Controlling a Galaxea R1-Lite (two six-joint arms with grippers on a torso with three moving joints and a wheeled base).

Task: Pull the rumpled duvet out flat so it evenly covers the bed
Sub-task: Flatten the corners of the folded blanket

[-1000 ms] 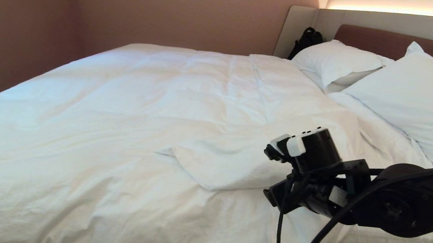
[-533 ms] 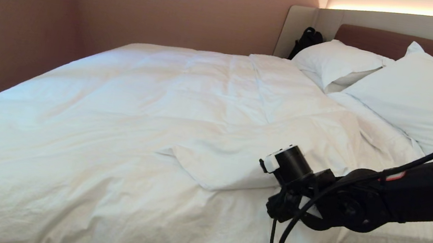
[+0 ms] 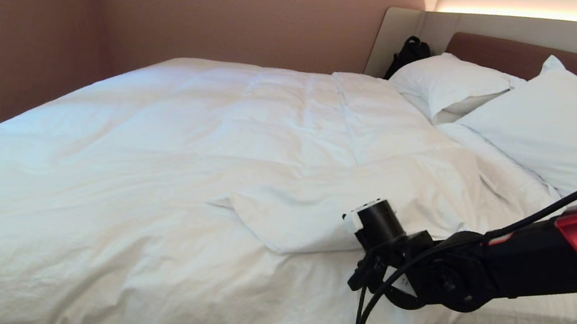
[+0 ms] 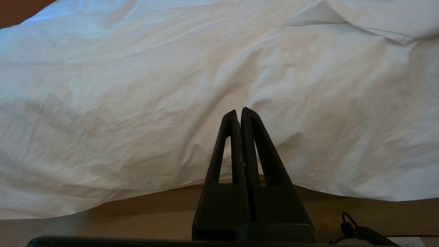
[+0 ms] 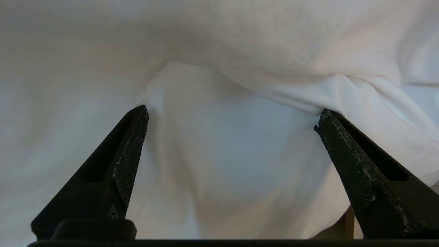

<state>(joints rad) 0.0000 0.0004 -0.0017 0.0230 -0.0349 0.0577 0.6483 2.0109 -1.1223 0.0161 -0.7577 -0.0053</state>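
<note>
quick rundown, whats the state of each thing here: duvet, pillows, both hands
thick puffy white duvet: rumpled, near corner folded back on itself
two white rectangular pillows: lying at the brown headboard, duvet not over them
right hand: open wide, tips against the white bedding at the bed's near side
left hand: shut, empty, low beside the bed edge

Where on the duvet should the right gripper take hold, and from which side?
Probably the folded-back corner flap of the duvet, approached from the near bedside. Its doubled edge stands above the flat layer, giving the open right gripper, already spread against the fabric, something to pinch.
</note>
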